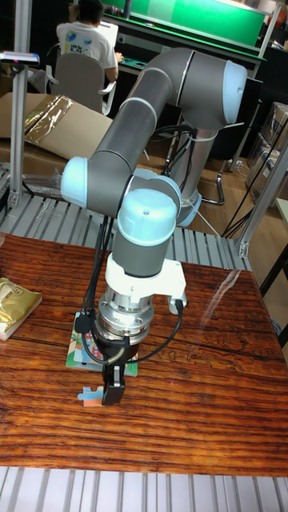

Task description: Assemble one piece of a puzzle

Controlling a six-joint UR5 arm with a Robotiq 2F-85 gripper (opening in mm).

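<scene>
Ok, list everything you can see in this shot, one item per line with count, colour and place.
Puzzle board: one, multicoloured, on the table under the arm's wrist, partly hidden.
Puzzle piece: one, multicoloured, at the gripper's tip, just in front of the board.
Packet: one, gold, at the table's left edge.
Table: one, reddish-brown wood.
Cardboard sheet: one, brown with a foil strip, behind the table on the left.
Person: one, white shirt, seated with back to camera, top left.
Arm: one, grey with pale blue caps.
Gripper: one, black, pointing down at the piece; whether it grips is unclear.
</scene>
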